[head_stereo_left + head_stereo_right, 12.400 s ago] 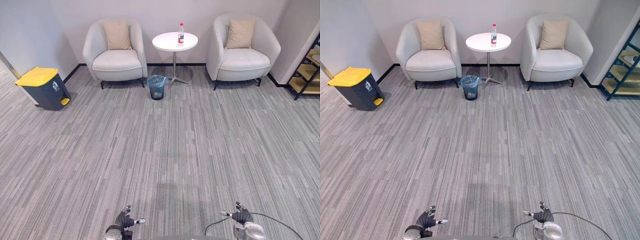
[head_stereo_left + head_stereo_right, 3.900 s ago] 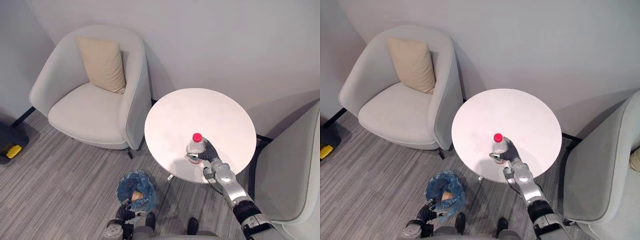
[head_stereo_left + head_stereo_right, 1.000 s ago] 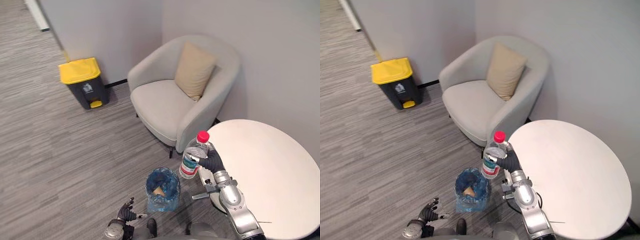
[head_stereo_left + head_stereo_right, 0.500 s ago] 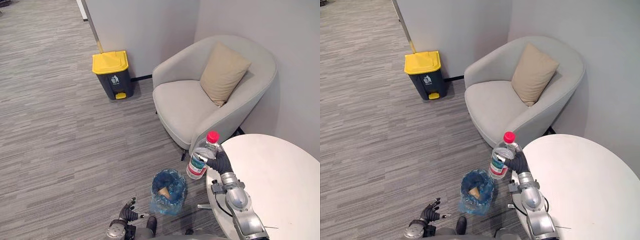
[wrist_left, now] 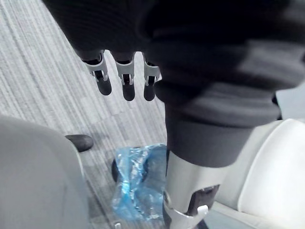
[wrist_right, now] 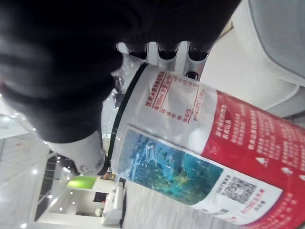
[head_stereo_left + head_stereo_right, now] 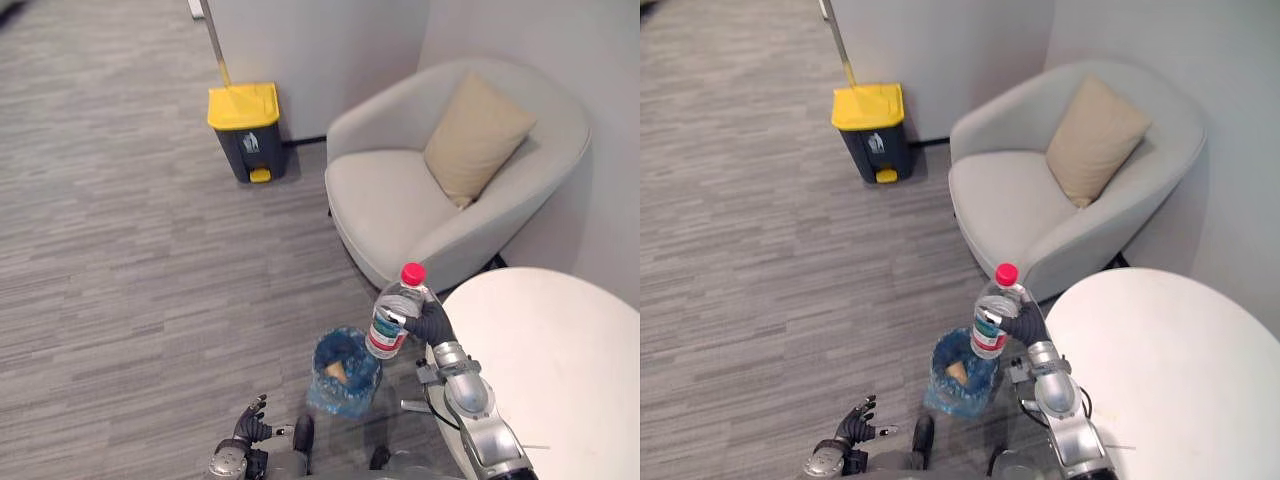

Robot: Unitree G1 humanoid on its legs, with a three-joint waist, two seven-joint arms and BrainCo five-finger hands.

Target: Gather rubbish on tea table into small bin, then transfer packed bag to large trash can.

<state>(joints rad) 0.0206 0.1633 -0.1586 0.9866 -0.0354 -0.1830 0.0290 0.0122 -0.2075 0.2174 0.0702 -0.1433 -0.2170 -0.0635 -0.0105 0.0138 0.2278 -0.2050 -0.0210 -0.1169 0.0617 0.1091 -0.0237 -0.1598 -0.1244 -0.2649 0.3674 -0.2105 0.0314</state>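
Observation:
A clear plastic bottle (image 7: pixel 392 318) with a red cap and a coloured label is held upright in my right hand (image 7: pixel 432 325), whose fingers curl round it; its label (image 6: pixel 200 157) shows close up in the right wrist view. The bottle hangs just left of the round white tea table (image 7: pixel 560 360), above and slightly right of the small bin (image 7: pixel 345 370) lined with a blue bag, which holds a brownish scrap. My left hand (image 7: pixel 250 432) hangs at about table height with fingers (image 5: pixel 125 81) straight. The large dark trash can (image 7: pixel 246 130) with a yellow lid stands by the wall.
A light grey armchair (image 7: pixel 440 200) with a beige cushion (image 7: pixel 477 135) stands behind the small bin, beside the table. Grey striped carpet (image 7: pixel 130 260) stretches between the small bin and the large can.
The camera has swung, so the whole scene has shifted right. The bottle in my right hand now hangs nearer over the small bin's right rim.

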